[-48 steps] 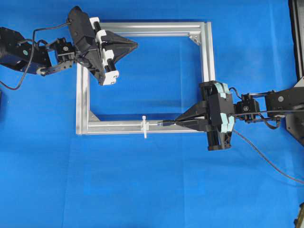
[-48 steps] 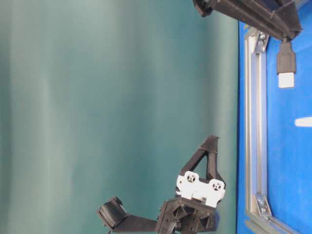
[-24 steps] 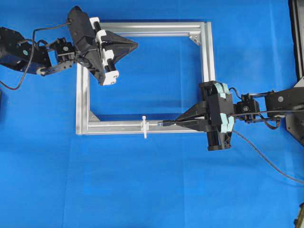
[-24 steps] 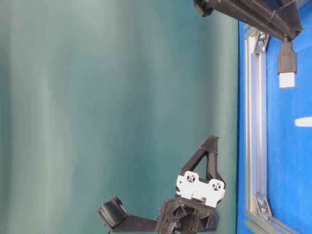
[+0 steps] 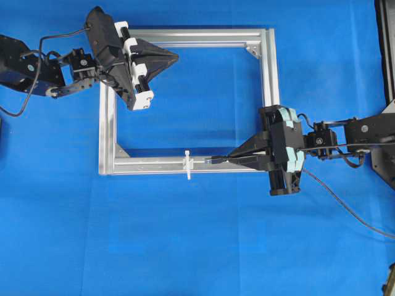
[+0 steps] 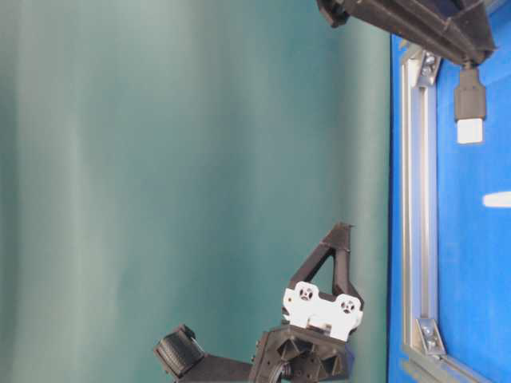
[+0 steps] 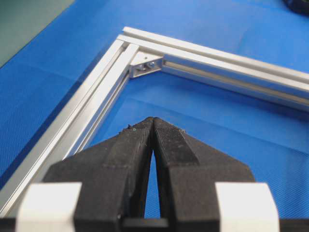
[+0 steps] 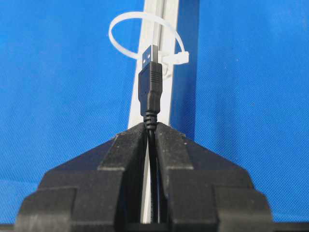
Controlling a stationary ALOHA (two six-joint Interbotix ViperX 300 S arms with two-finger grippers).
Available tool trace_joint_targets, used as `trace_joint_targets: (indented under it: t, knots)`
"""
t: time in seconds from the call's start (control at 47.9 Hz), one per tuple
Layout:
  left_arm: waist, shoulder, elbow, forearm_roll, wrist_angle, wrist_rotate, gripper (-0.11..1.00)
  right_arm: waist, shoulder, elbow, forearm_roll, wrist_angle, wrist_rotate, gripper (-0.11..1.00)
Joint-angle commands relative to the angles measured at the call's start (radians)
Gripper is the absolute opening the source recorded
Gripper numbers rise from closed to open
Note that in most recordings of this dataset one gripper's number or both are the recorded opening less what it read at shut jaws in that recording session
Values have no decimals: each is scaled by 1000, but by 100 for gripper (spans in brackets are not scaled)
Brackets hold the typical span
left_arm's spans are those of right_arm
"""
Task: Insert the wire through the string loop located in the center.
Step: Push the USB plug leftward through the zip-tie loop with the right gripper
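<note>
The wire's black plug (image 5: 216, 160) sticks out leftward from my right gripper (image 5: 229, 159), which is shut on the wire just behind the plug. In the right wrist view the plug (image 8: 150, 84) points at the white string loop (image 8: 176, 58), its metal tip a little short of the ring. The string loop (image 5: 188, 164) is tied round the middle of the silver frame's near bar (image 5: 148, 165). The rest of the wire (image 5: 345, 206) trails off to the right. My left gripper (image 5: 176, 58) is shut and empty above the frame's far left part; its tips (image 7: 153, 120) touch.
The rectangular aluminium frame (image 5: 270, 74) lies on the blue mat with triangular corner brackets (image 7: 145, 65) inside its corners. A dark edge (image 5: 386, 49) runs along the far right. In the table-level view the plug (image 6: 469, 104) hangs beside the frame bar (image 6: 415, 199).
My left arm has shifted slightly up and away from the frame; its gripper stays shut. The right gripper and the plug have not visibly moved.
</note>
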Motion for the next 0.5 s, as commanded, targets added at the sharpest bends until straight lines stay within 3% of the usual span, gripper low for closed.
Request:
trace_joint_targets:
  t: [0.0, 0.481]
  knots:
    - [-5, -29, -8, 2, -9, 2, 0, 2, -6, -14, 3, -3, 2, -1]
    - [-8, -29, -8, 2, -9, 2, 0, 2, 75, -80, 3, -2, 2, -1]
